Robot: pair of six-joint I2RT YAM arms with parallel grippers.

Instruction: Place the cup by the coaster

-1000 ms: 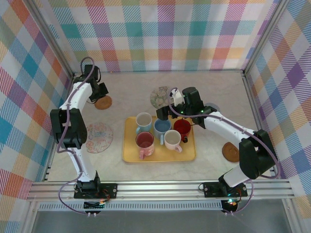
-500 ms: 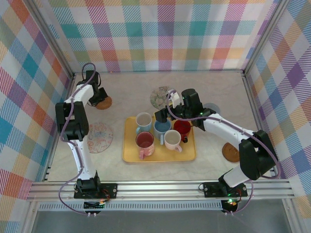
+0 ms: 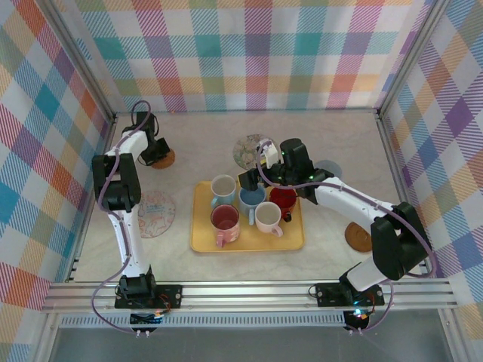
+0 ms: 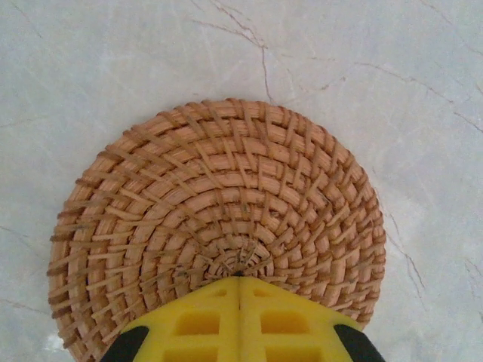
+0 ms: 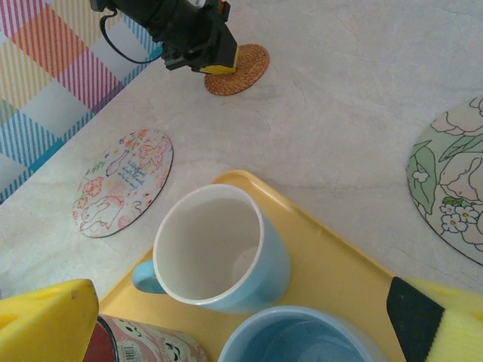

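Observation:
Several cups stand on a yellow tray (image 3: 200,237). At its back left is a light blue cup (image 3: 223,188) with a white inside (image 5: 215,245), next to a darker blue cup (image 3: 251,198) (image 5: 302,339). My right gripper (image 3: 253,179) (image 5: 241,305) hangs open over these two, one yellow finger (image 5: 45,320) on each side, holding nothing. A round wicker coaster (image 3: 161,159) (image 4: 219,204) (image 5: 240,69) lies at the back left. My left gripper (image 3: 151,153) (image 4: 240,280) (image 5: 217,68) is shut, its tip over the coaster's middle.
A red cup (image 3: 283,197), a dark pink cup (image 3: 225,219) and a pale pink cup (image 3: 268,216) share the tray. Other coasters lie around: floral (image 3: 247,149) (image 5: 453,181), pink-patterned (image 3: 155,213) (image 5: 123,181), grey (image 3: 329,167) and brown wicker (image 3: 358,237). Checked walls enclose the table.
The right gripper has shifted slightly left over the tray's back cups. The left arm's elbow has swung inward while its gripper stays at the wicker coaster.

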